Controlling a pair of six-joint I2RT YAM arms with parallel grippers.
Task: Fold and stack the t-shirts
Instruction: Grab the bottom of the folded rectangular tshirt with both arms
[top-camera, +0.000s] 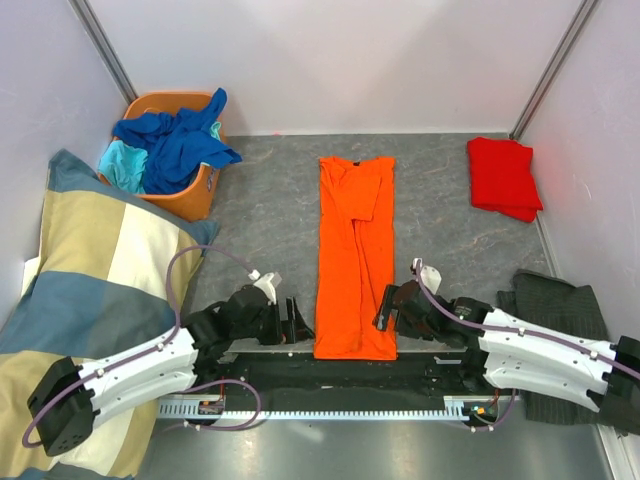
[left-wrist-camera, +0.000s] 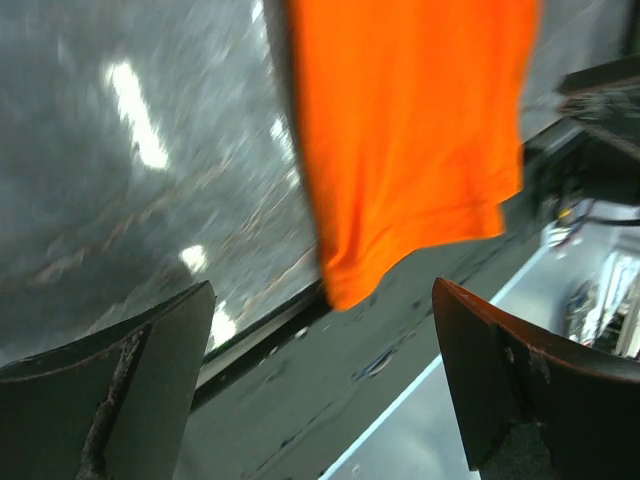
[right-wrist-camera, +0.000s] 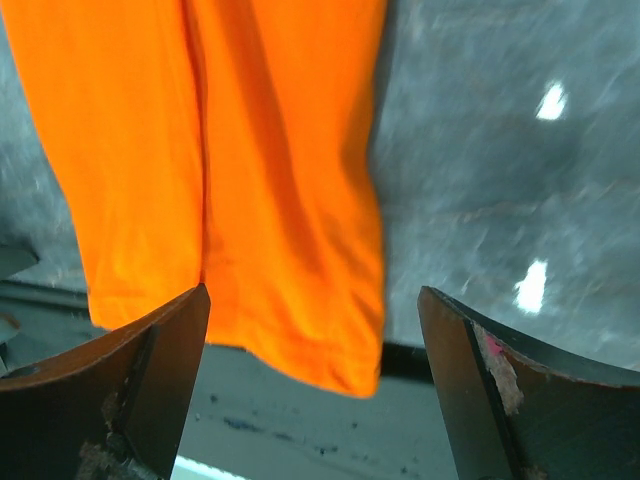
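The orange t-shirt (top-camera: 356, 255) lies folded into a long strip down the middle of the table, its hem hanging over the near edge. My left gripper (top-camera: 297, 322) is open just left of the hem; the hem's left corner (left-wrist-camera: 345, 285) shows ahead of its jaws. My right gripper (top-camera: 384, 310) is open just right of the hem; the hem's right corner (right-wrist-camera: 340, 355) sits between its fingers (right-wrist-camera: 150, 370). A folded red t-shirt (top-camera: 503, 176) lies at the far right. Royal blue (top-camera: 180, 140) and turquoise (top-camera: 125, 165) shirts fill the orange basket (top-camera: 198, 195).
The checked blanket (top-camera: 80, 290) covers the left side. The dark grey pinstriped cloth (top-camera: 560, 320) lies at the right edge under my right arm. A black rail (top-camera: 330, 375) runs along the near table edge. White walls enclose the table.
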